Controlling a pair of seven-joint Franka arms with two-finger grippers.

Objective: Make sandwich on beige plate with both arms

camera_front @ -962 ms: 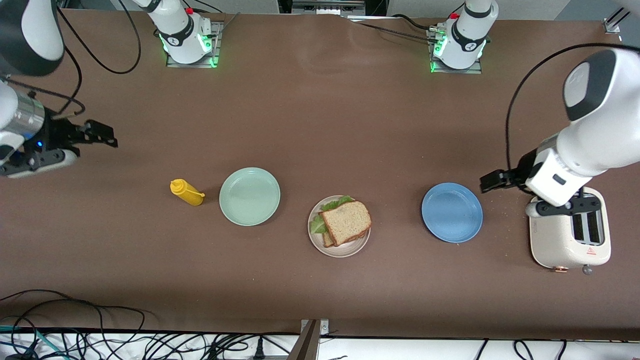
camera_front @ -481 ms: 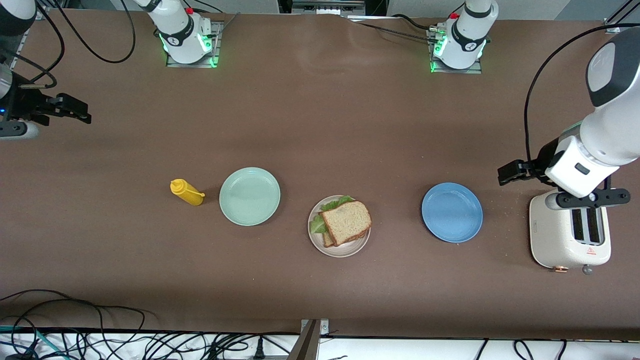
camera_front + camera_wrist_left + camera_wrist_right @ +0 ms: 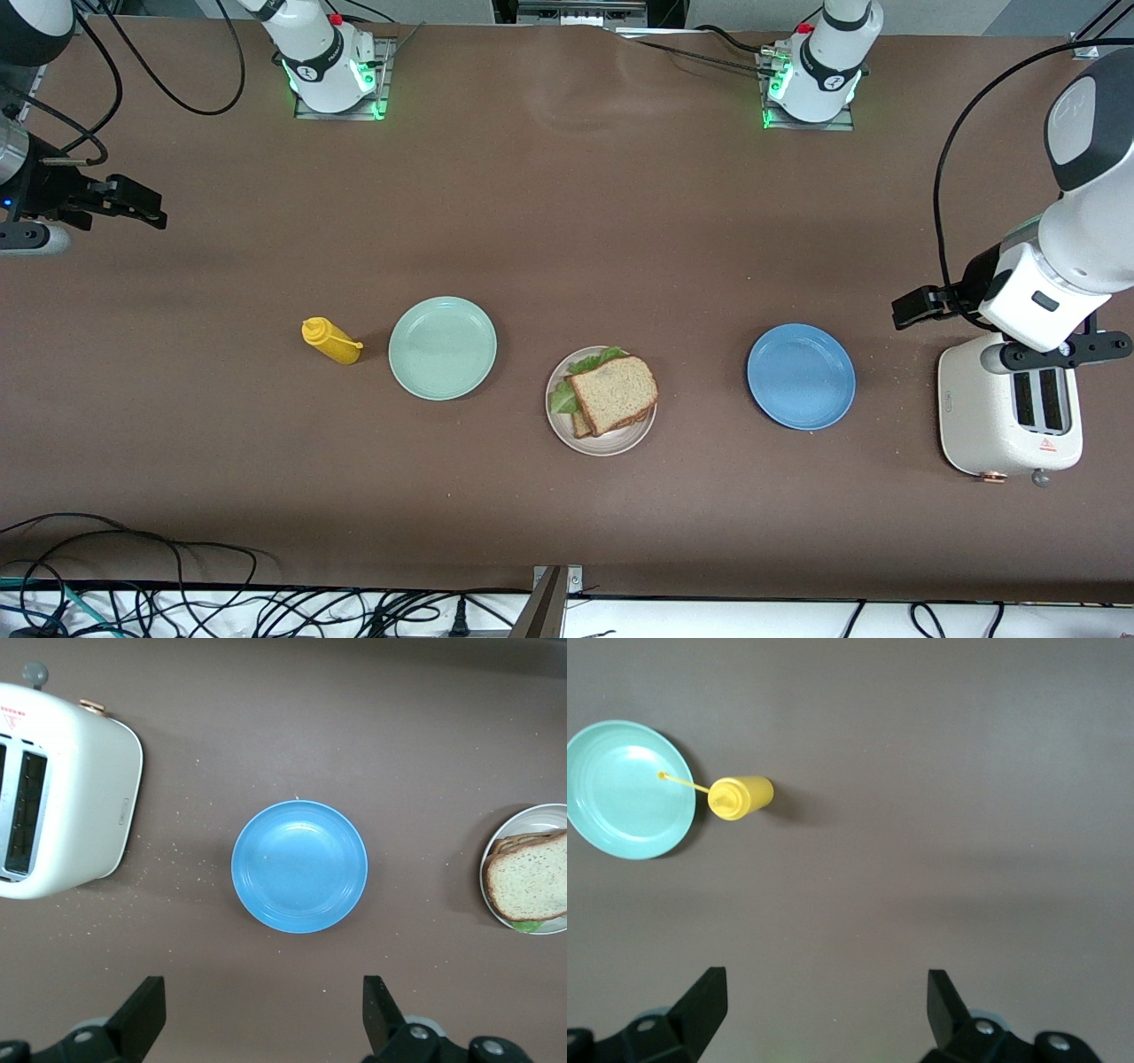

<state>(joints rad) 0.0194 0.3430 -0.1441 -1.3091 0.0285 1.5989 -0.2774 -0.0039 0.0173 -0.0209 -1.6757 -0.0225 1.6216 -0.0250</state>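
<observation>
Sandwich (image 3: 609, 393) sits assembled on the beige plate (image 3: 601, 443), well apart from both grippers. Left gripper (image 3: 912, 307) hangs raised, fingers spread wide and empty, over bare table beside the toaster (image 3: 1010, 425) and near the blue plate (image 3: 801, 377). Right gripper (image 3: 133, 202) hangs wide open and empty over open table at the right arm's end, well apart from the mustard bottle (image 3: 331, 341) and mint-green plate (image 3: 442, 347).

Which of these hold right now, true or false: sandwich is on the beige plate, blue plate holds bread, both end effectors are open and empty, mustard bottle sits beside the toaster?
1. The sandwich is on the beige plate. True.
2. The blue plate holds bread. False: it is bare.
3. The left end effector and right end effector are open and empty. True.
4. The mustard bottle sits beside the toaster. False: it is beside the green plate, toward the right arm's end.
</observation>
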